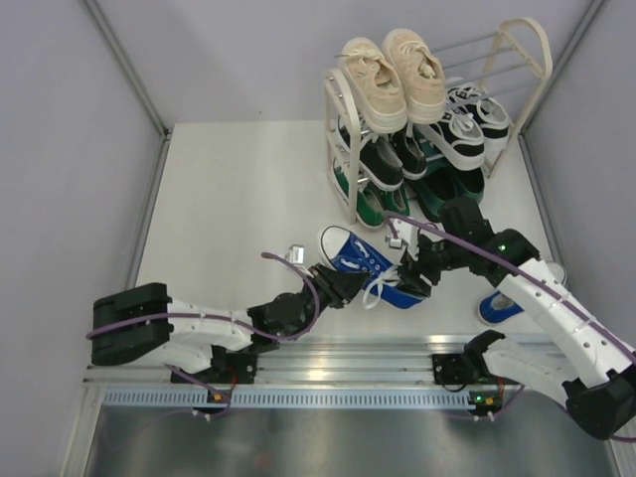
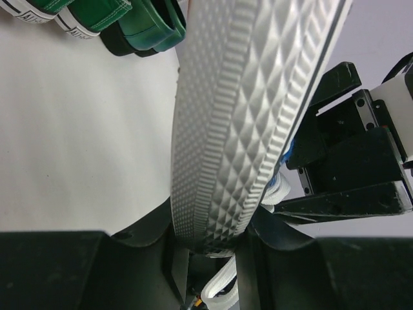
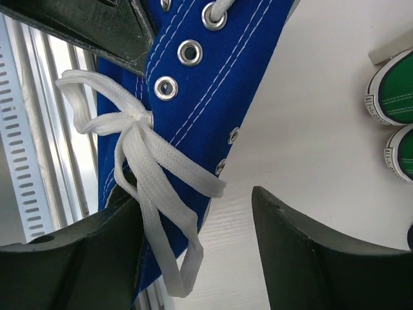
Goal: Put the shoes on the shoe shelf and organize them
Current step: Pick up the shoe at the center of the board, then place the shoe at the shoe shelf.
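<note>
Near the front edge of the tabletop, roughly mid-way along, my left gripper (image 2: 206, 242) is clamped on a blue sneaker (image 1: 356, 256), with a finger on either side of the sole. My right gripper (image 3: 193, 216) is at the shoe's laced side, jaws apart, one finger against the canvas and the other clear of it. The other blue sneaker (image 1: 497, 310) lies by the right edge, under my right arm. The shelf (image 1: 331, 99) sits at the back right corner with a cream pair (image 1: 397, 70) on top.
</note>
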`<state>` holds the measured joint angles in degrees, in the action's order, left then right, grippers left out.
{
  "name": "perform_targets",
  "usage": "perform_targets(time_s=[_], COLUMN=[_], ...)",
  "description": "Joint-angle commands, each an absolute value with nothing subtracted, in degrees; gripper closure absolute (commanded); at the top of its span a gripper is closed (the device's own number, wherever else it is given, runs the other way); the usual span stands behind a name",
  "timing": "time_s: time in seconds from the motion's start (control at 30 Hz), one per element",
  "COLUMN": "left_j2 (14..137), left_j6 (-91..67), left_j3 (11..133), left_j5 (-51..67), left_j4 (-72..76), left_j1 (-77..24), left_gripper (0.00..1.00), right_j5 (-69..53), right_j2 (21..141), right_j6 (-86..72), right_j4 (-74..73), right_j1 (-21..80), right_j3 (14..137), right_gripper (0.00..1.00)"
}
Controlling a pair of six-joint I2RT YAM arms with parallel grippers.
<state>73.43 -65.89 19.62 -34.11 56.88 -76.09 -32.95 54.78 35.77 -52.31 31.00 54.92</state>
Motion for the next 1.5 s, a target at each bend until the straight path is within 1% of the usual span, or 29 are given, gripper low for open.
perform_targets(time_s=[0.0,0.07,0.1,0.17,0.2,0.23,0.27,0.33,0.37,0.4,0.47,0.5,0.6,0.67,0.73,0.77,0.8,0.87,0.9,1.0,1.03,1.17,1.2,1.3,1.37,1.47], left_j2=[73.8,74.1,74.3,74.3,74.1,73.8,73.7,72.7,72.1,70.1,67.4,66.1,57.1,52.7,45.6,43.2,38.5,34.1,30.4,25.2,24.3,22.0,22.0,22.7,22.8,22.2], left_j6=[-69.6,-70.0,-70.1,-69.7,-69.1,-68.0,-67.4,-65.1,-64.7,-64.4,-61.1,-59.9,-55.0,-51.7,-48.3,-47.1,-46.2,-44.3,-43.6,-42.5,-42.5,-42.4,-42.3,-41.8,-41.7,-41.3], left_j3=[23.5,23.8,23.9,23.8,23.7,23.4,23.1,22.1,21.8,21.5,21.4,21.4,20.7,19.9,19.4,19.2,19.5,20.6,22.0,23.6,24.3,25.4,25.7,27.0,27.2,27.2], left_j5=[-34.7,-34.5,-34.3,-34.1,-34.0,-33.8,-33.5,-32.4,-32.1,-31.6,-29.2,-28.2,-25.6,-24.3,-23.7,-23.4,-23.4,-23.6,-24.5,-25.5,-25.9,-26.3,-26.5,-27.5,-28.1,-27.7], left_j4=[70.7,70.8,70.7,70.8,70.8,70.8,70.8,70.1,68.9,66.8,60.9,59.3,52.8,49.4,44.1,42.4,37.3,30.6,24.6,17.0,13.4,6.9,5.6,0.4,-2.2,-2.7], left_j1=[-76.0,-76.1,-76.0,-76.0,-76.0,-76.0,-76.0,-76.0,-76.0,-76.0,-76.0,-76.0,-76.0,-76.0,-76.0,-76.0,-76.0,-76.0,-76.0,-76.0,-76.0,-76.0,-76.0,-76.0,-76.0,-76.0], left_gripper=[1.00,1.00,1.00,1.00,0.99,0.93,0.76,0.58,0.51,0.39,0.32,0.27,0.23,0.23,0.22,0.22,0.22,0.19,0.18,0.18,0.18,0.18,0.18,0.18,0.18,0.18], right_j5=[-29.1,-30.2,-30.5,-30.7,-31.6,-32.4,-33.5,-37.6,-38.9,-40.7,-40.9,-40.9,-41.5,-42.4,-42.9,-43.0,-43.3,-43.7,-43.8,-43.9,-43.3,-41.3,-41.0,-40.7,-40.2,-36.6], right_j2=[55.9,56.1,56.0,55.8,55.1,54.8,54.1,52.6,52.1,51.3,50.5,49.2,46.7,46.3,47.3,47.7,48.9,50.4,51.9,56.1,57.4,64.8,68.4,75.8,78.9,83.8], right_j6=[35.7,35.7,35.7,35.7,35.6,35.5,35.3,35.2,35.3,36.4,37.5,38.3,37.7,36.7,35.9,34.6,34.0,31.3,29.8,22.5,20.1,8.9,7.3,0.1,-4.8,-4.8], right_j4=[-48.3,-48.4,-48.5,-49.1,-49.7,-49.9,-50.4,-52.5,-53.3,-55.9,-57.8,-59.0,-60.7,-61.9,-62.7,-63.0,-62.9,-62.1,-61.3,-56.7,-55.0,-47.7,-46.2,-41.1,-37.7,-34.6], right_j1=[33.2,33.6,33.6,33.5,33.3,32.4,31.7,29.3,28.1,27.1,24.8,24.4,21.9,20.4,18.0,17.2,16.6,14.2,13.4,9.9,8.1,2.9,1.7,-7.3,-9.7,-11.3], right_j3=[58.3,58.7,59.1,59.9,60.7,60.9,61.3,62.2,62.7,64.1,65.8,67.6,70.5,73.7,77.0,81.2,83.5,90.8,93.1,101.9,103.7,112.8,114.5,122.7,127.8,129.6], right_gripper=[0.37,0.53,0.71,0.93,1.00,1.00,1.00,1.00,1.00,1.00,1.00,1.00,1.00,1.00,1.00,1.00,1.00,1.00,1.00,1.00,1.00,1.00,1.00,1.00,1.00,1.00])
